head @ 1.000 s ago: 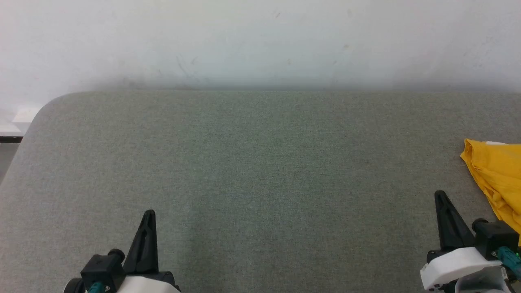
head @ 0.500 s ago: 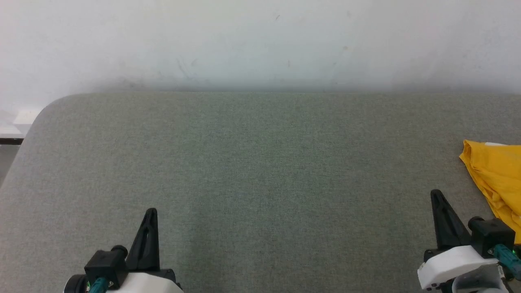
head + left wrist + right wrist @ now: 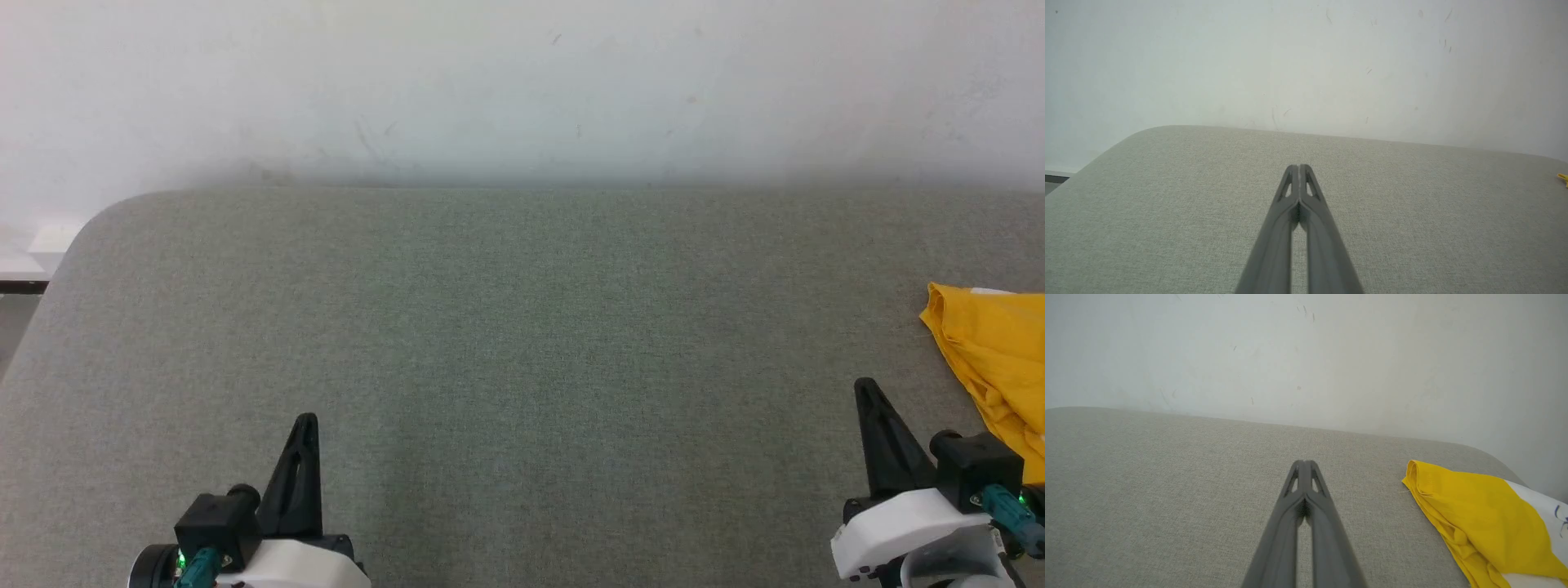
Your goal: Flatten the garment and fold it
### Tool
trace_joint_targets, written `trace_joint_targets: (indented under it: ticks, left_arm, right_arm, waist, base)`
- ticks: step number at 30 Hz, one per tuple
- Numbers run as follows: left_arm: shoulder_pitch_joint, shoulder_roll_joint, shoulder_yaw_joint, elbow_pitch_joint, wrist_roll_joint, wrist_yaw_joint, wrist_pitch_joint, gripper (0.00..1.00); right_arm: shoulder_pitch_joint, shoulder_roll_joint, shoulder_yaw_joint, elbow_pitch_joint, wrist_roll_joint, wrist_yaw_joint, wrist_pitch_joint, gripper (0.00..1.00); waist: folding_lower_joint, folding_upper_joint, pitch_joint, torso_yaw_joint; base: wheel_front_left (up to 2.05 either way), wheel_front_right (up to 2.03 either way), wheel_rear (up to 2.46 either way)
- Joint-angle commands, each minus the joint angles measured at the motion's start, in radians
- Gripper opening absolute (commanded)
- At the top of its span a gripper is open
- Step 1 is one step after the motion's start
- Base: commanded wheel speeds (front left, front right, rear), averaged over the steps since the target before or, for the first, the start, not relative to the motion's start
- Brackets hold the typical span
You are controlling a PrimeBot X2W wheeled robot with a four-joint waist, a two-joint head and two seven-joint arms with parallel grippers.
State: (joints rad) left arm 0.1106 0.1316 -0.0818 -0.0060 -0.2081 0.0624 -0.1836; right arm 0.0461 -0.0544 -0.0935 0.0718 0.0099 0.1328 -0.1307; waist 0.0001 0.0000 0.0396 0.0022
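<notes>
At the far left, the grey cloth-covered table [image 3: 163, 269] rounds off at its corner, with a pale wall [image 3: 522, 82] behind it. The left gripper [image 3: 304, 426] sits low at the near left, its two dark fingers pressed together and holding nothing. At the near right, the right gripper [image 3: 864, 390] is likewise pressed together and empty. Just to its right lies the T-shirt [image 3: 988, 351], a bunched yellow heap with a patch of white, cut off by the right edge of the head view. It is near that gripper but apart from it.

The task looks to be at its very start, as the T-shirt is neither flat nor grasped. The next move likely calls for the right gripper to spread its fingers and reach right to the near yellow edge. It would then pinch that edge and draw the T-shirt toward the middle, where both arms can spread it.
</notes>
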Motion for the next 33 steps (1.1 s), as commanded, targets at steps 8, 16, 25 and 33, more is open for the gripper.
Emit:
trace_joint_targets:
  ticks: [8,16,25,33]
  left_arm:
    - [-0.027,-0.011,0.012,0.002,0.033,-0.011,0.02,0.0]
    - [-0.035,-0.018,0.019,0.002,0.051,-0.016,0.037,0.0]
    - [-0.045,-0.026,0.027,0.003,0.07,-0.022,0.055,0.0]
    - [-0.053,-0.033,0.034,0.003,0.088,-0.027,0.071,0.0]
  right_arm:
    - [-0.013,0.001,0.011,-0.011,-0.003,-0.001,0.018,0.0]
    - [-0.017,0.002,0.019,-0.017,-0.004,-0.001,0.029,0.0]
    - [-0.02,0.002,0.028,-0.024,-0.004,-0.001,0.042,0.0]
    - [-0.024,0.002,0.037,-0.03,-0.005,-0.001,0.053,0.0]
  waist:
    - [-0.0001,0.0,-0.004,0.0]
    - [-0.0001,0.0,-0.007,0.0]
    - [-0.0001,0.0,-0.011,-0.001]
    - [-0.0001,0.0,-0.015,-0.001]
  base:
    - [0.0,0.0,0.0]
    - [0.0,0.0,0.0]
    - [0.0,0.0,0.0]
    - [0.0,0.0,0.0]
